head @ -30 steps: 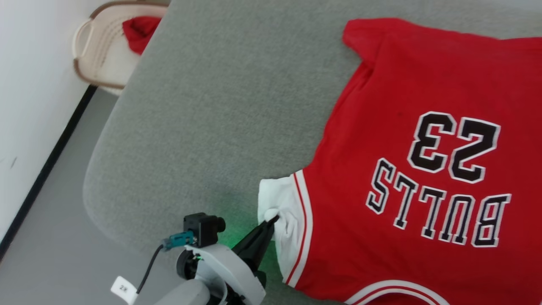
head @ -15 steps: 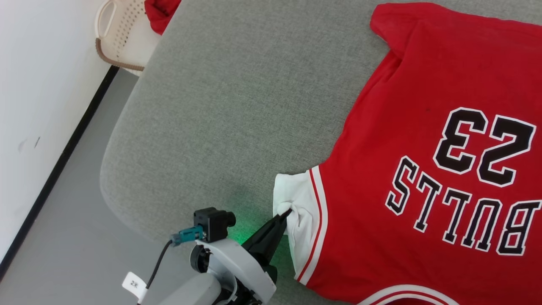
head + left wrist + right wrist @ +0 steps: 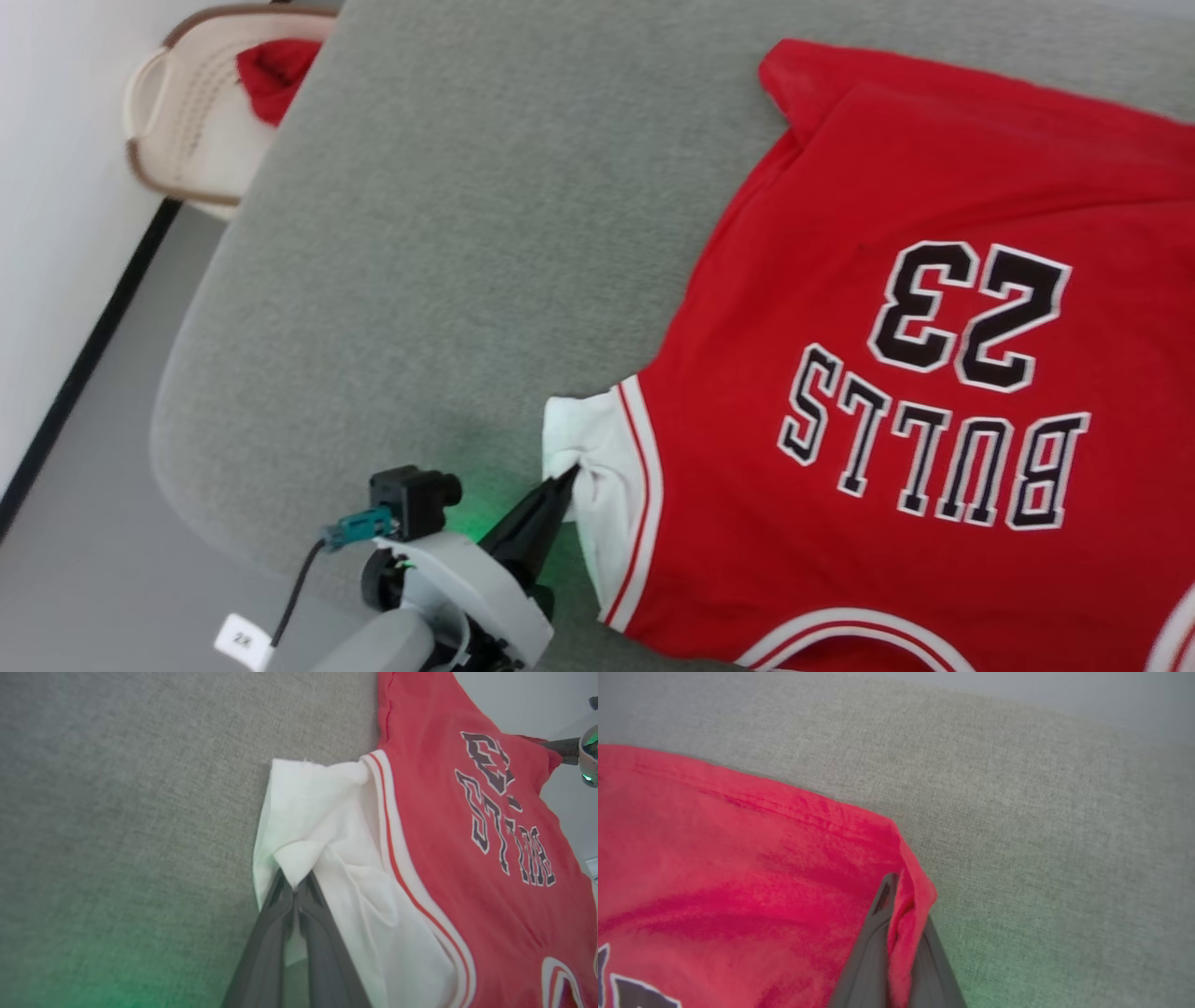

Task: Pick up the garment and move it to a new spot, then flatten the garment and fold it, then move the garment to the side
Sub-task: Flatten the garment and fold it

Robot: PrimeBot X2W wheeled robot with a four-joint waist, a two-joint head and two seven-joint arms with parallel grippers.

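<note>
Pinching garment (image 3: 840, 233) tight: left tool (image 3: 294, 885) at white sleeve (image 3: 317, 802), right tool (image 3: 903, 900) at red corner (image 3: 920, 889).

The garment (image 3: 840, 233) runs off the head view's right and bottom edges, its collar cut off.
</note>
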